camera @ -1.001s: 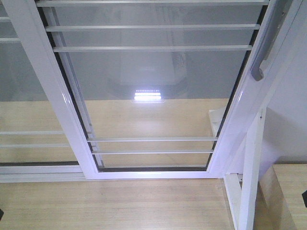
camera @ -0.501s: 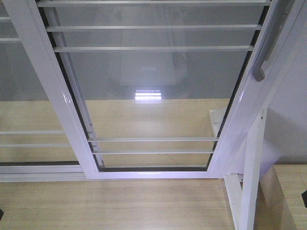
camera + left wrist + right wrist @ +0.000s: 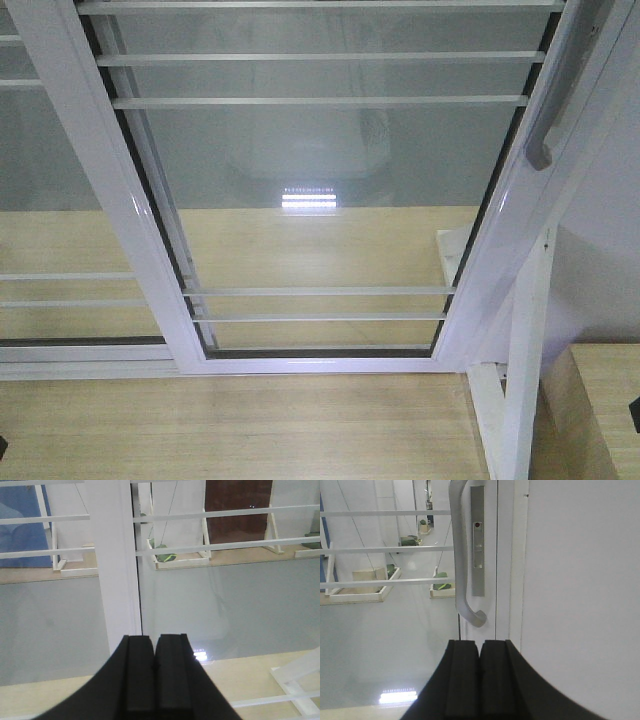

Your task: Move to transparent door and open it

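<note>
The transparent door (image 3: 320, 200) fills the front view: a clear glass panel in a glossy white frame with thin white bars. Its curved grey bar handle (image 3: 545, 125) sits on the right upright. In the right wrist view the handle (image 3: 462, 570) hangs straight ahead, just above my right gripper (image 3: 480, 645), which is shut and empty. In the left wrist view my left gripper (image 3: 154, 640) is shut and empty, facing the door's left white upright (image 3: 117, 565) and the glass beside it. Only a bit of each gripper shows in the front view.
A similar glass panel without a handle (image 3: 50, 200) stands at the left. A slanted white brace (image 3: 525, 360) and a light wooden box (image 3: 600, 410) stand at the lower right. A white wall (image 3: 580, 580) lies right of the handle. Wood floor (image 3: 240, 425) lies in front.
The bright light reflection on the glass has shifted very slightly; the door frame sits almost the same. No gripper change visible.
</note>
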Controlling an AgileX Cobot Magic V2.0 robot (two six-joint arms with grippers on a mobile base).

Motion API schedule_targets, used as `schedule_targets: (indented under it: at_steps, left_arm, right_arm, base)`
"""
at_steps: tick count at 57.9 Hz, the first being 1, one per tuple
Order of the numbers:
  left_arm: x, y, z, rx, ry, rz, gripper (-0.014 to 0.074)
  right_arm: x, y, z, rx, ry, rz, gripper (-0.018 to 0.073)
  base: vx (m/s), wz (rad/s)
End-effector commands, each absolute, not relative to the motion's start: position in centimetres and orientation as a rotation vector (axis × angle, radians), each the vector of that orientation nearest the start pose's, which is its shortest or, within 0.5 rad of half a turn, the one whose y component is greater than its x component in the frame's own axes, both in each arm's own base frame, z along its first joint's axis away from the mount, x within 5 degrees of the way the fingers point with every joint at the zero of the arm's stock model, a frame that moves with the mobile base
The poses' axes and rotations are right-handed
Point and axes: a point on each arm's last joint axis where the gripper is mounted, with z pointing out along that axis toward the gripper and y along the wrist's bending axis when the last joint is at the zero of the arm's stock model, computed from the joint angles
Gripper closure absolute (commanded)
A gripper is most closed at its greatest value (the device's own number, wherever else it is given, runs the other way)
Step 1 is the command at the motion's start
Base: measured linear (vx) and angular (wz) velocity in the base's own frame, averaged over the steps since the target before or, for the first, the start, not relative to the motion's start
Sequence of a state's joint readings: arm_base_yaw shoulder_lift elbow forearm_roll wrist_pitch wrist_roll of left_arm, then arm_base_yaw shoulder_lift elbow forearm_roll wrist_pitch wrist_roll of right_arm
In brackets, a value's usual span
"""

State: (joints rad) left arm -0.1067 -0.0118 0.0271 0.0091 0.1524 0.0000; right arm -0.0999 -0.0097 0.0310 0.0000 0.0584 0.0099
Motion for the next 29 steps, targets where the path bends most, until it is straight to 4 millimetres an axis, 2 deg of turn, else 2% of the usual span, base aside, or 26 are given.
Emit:
schedule_targets:
  at_steps: [1,19,29]
  left_arm:
    - [5.7,-0.6,18.8,0.088,1.593,-0.087,0.0602]
    - [5.7,-0.6,19.0,0.088,1.575,-0.087,0.0602]
    - [5.7,-0.6,20.1,0.082,1.457,-0.091,0.0602]
  right_arm:
    - [5.8,-0.6,20.2,0.067,1.496,-0.085,0.0564]
    - [5.8,-0.6,20.7,0.063,1.441,-0.087,0.0564]
    - [5.6,-0.6,21.6,0.066,1.341,-0.083,0.0564]
  base:
    - [0.00,0.00]
    - [0.00,0.00]
    - [0.00,0.00]
